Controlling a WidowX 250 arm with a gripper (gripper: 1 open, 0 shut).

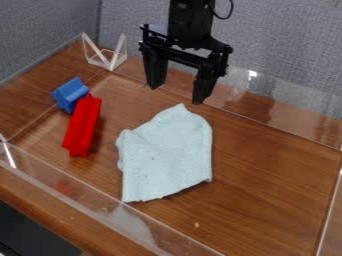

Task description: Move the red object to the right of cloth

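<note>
The black two-fingered tool (182, 84) hangs in the upper middle of the camera's view, its two dark fingers (156, 74) pointing downward and spread wide apart. It is released, with nothing gripped between the fingers. The black robot arm (185, 22) rises directly above it and runs out of the top of the view.

Nearest below the tool, in the view, lies the pale blue-green towel (167, 158), flat but rumpled, with uneven edges and a narrow corner pointing up toward the tool. The towel and the tool are apart.

To the lower left of the tool lies the bright red rectangular block (82, 127). It rests on the worktop (267, 190) to the left of the towel, apart from it, with its long side running away from the camera at a slight slant. The blue cube (70, 94) sits farther left of the tool, just beyond the far end of the red block; whether the two touch is hard to tell.

The brown, wood-toned worktop spreads beneath the tool and out to both sides. Behind the tool stands a grey speckled wall (287, 50). Left of the tool, near the worktop's far edge, is a thin white angular outline (104, 54), too faint to identify.
</note>
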